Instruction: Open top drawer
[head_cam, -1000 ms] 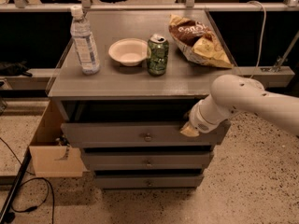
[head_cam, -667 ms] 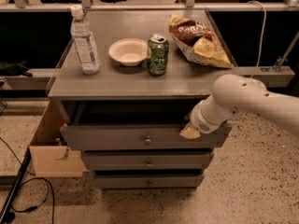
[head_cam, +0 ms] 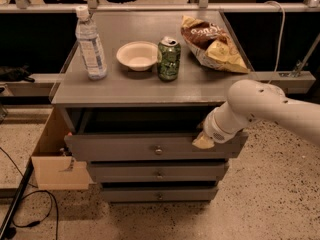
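**torq:** Looks like the top drawer has crept out a hair more than a second ago, and the gripper has come toward the camera with it. Nothing else budged

**mika:** So which step is this, mid-pull?

**torq:** I'd say so. The drawer is partly out, with a dark gap showing behind its front. The gripper sits on the upper edge of that front, near its right end. The knob is well off to the gripper's left and it isn't touching it

**mika:** Gripper wide or clamped?

**torq:** Can't tell, the wrist hides that. All I see is its tan end against the wood

**mika:** What's next then?

**torq:** My guess is keep dragging straight toward the camera and level, since pulling from one end could make the box bind. The two lower drawers below the gripper look shut. The water bottle, bowl, can and chip bag are above it on the cabinet top, so a jerky pull might rattle them
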`<state>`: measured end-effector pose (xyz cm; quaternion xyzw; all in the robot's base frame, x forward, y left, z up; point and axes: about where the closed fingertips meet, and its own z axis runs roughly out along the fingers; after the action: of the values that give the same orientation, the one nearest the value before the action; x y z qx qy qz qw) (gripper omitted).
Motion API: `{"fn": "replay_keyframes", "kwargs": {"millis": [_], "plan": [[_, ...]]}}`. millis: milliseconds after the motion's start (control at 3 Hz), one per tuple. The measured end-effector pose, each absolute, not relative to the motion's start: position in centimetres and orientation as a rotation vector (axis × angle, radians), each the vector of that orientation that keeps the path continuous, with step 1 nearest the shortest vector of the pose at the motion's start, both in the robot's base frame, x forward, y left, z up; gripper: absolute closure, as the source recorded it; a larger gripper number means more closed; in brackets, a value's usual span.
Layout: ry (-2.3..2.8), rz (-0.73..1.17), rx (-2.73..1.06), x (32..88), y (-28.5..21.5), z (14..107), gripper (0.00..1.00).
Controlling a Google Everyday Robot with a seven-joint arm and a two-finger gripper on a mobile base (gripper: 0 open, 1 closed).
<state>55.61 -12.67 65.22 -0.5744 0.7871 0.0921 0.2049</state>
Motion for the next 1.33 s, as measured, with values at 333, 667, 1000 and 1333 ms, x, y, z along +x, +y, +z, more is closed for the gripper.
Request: {"fn": "replay_keyframes", "kwargs": {"millis": [333, 667, 1000, 1333], "plan": [[2.195, 0.257, -1.602, 55.6, -12.7, 65.2, 1.0], [2.195, 0.257, -1.604, 55.3, -12.7, 65.3, 1.0], [2.205, 0.265, -1.597, 54.3, -13.2, 65.1, 1.0], [2.205, 0.265, -1.597, 54.3, -13.2, 65.2, 1.0]]}}
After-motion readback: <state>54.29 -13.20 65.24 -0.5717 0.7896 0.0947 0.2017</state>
